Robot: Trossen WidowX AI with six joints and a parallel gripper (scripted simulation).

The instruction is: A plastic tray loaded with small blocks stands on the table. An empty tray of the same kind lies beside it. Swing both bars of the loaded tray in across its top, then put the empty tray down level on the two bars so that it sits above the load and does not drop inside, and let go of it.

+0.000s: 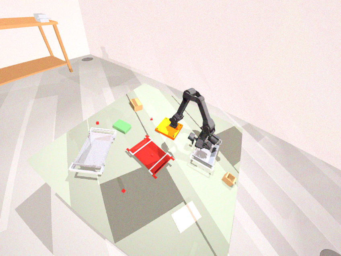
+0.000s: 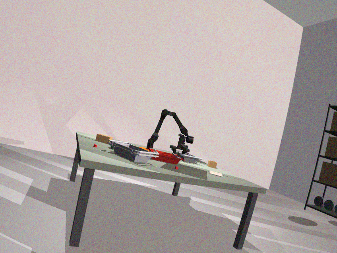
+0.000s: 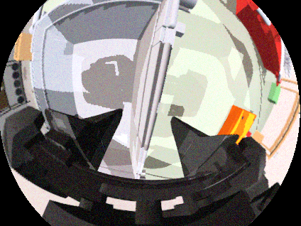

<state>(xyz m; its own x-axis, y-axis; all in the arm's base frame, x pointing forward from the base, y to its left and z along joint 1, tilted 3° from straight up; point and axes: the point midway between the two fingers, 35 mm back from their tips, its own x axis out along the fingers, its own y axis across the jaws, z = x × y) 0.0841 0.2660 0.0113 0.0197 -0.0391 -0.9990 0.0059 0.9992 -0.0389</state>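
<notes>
The loaded red tray (image 1: 143, 153) (image 2: 165, 158) (image 3: 263, 46) stands mid-table. Its two white wire bars, one bar (image 1: 142, 147) and the other bar (image 1: 157, 162), lie across its top near the ends. A small red block (image 1: 152, 154) shows inside; others cannot be made out. The empty grey-white tray (image 1: 202, 166) (image 2: 192, 158) (image 3: 152, 78) stands to its right in the top view, partly hidden by the arm. My gripper (image 2: 181, 152) (image 3: 147, 116) is open low over this tray, one finger on the inner side and one on the outer side of a long wall. The fingers stand clear of the wall.
Another grey-white tray (image 1: 95, 148) stands at the left. A green block (image 1: 122, 126), a tan block (image 1: 136, 104), a hollow tan box (image 1: 228, 178), a white sheet (image 1: 186, 216) and small red cubes (image 1: 123, 190) lie around. The arm stands on a yellow-orange plate (image 1: 163, 128).
</notes>
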